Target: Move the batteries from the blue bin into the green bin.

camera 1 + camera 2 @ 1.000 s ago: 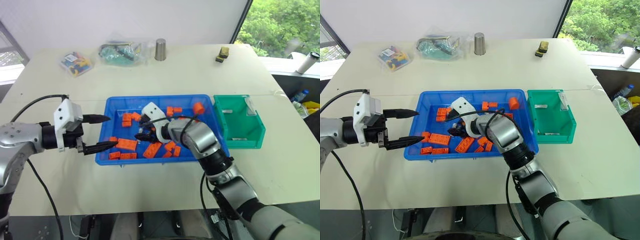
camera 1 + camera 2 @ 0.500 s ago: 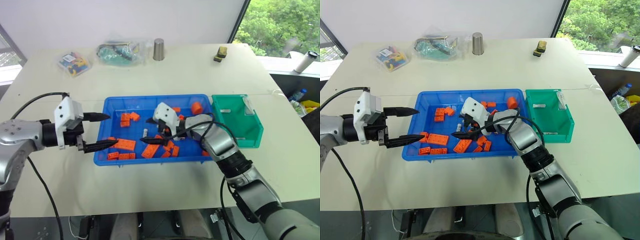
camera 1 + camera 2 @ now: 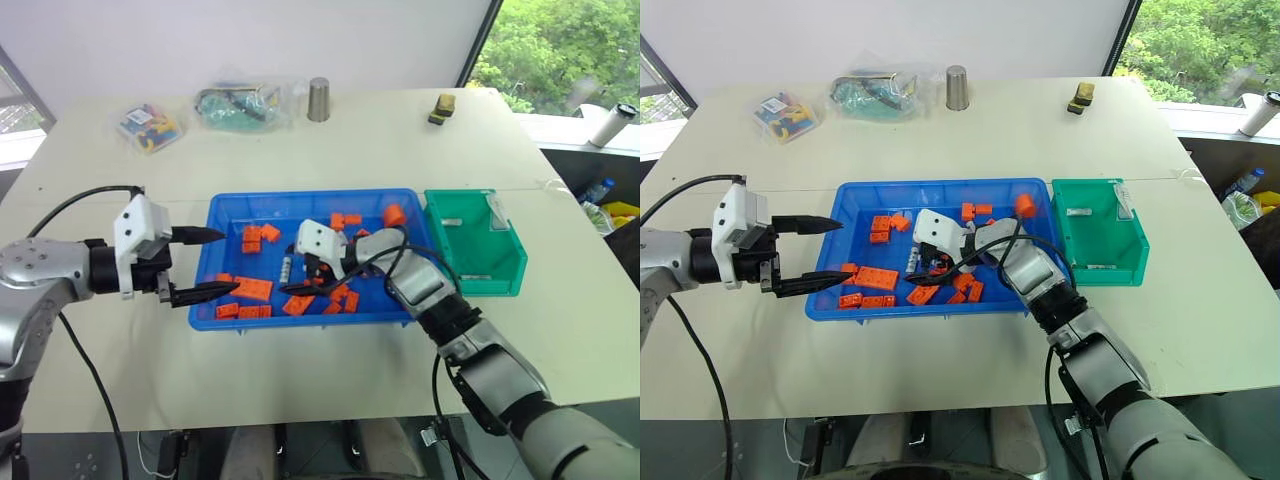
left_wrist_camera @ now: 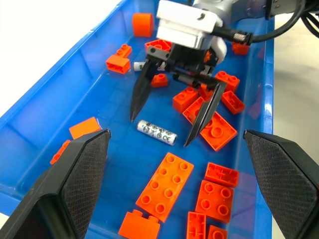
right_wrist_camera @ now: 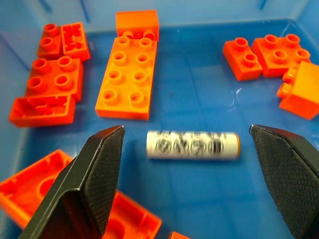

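**Battery pick, right arm poised over its target**

Step in hand: reach-and-grasp. Right gripper point(image 3: 287, 276) lowered into the blue bin point(image 3: 300, 195), fingers point(image 5: 94, 174) spread wide to either side of one battery point(image 4: 156, 132) lying flat on the bin floor, untouched, just left of bin centre. Left gripper point(image 3: 228, 261) parked at the bin's left edge, claw apart and empty.

Next move, as judged: drop slightly, close on the cylinder's two ends without catching the orange bricks point(image 4: 168, 184) close by, lift, carry right to the green bin point(image 3: 497, 287).

Tally:
- Batteries in blue bin: two seen, the second point(image 4: 138, 65) farther off beside a brick.
- Pale short shapes in green bin: two; batteries or not, cannot tell.
- Orange bricks: more than a dozen.
- Bins: one blue, one green, touching side by side.
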